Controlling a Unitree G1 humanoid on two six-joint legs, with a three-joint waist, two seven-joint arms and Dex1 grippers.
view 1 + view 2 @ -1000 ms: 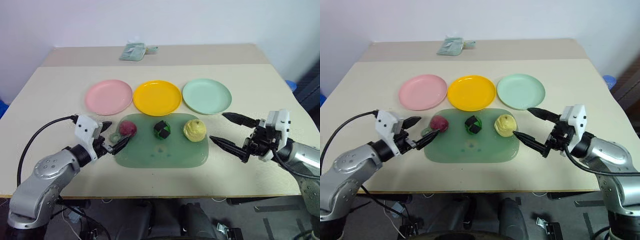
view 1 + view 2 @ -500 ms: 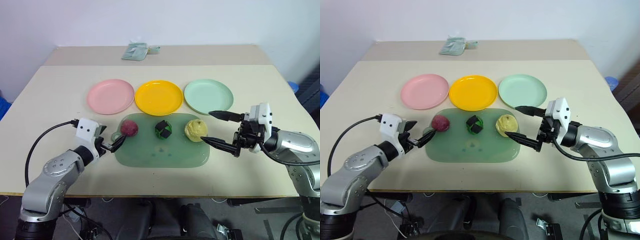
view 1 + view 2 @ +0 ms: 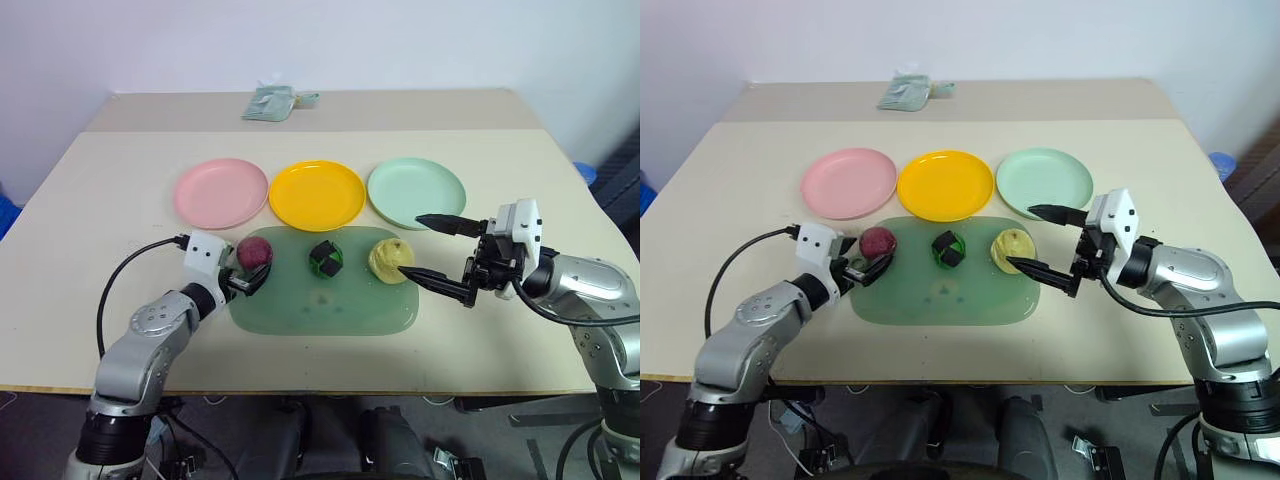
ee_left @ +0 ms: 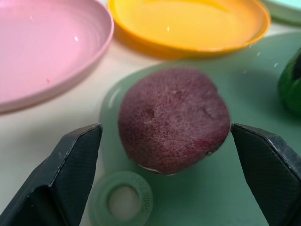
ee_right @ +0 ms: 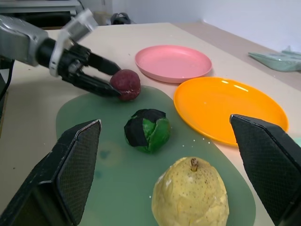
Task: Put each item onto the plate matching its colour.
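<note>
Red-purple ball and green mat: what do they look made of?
Red-purple ball: matte and finely fuzzy or felt-like, with no glare and small dents, so probably a soft foam or flocked toy, though that is not certain. Green mat: thin, smooth and translucent, with the table's tone showing through and a moulded ring tab at its corner, so likely silicone or soft plastic.

I see a beige table [image 3: 90, 190] with a seam running across its far part. On its near middle lies a translucent green mat [image 3: 330, 305] with rounded corners, and a small ring-shaped tab [image 4: 121, 205] sits at one corner of it (faint lettering is moulded on the ring, too small for me to read). At the far edge lies a crumpled pale green packet [image 3: 268, 101]
</note>
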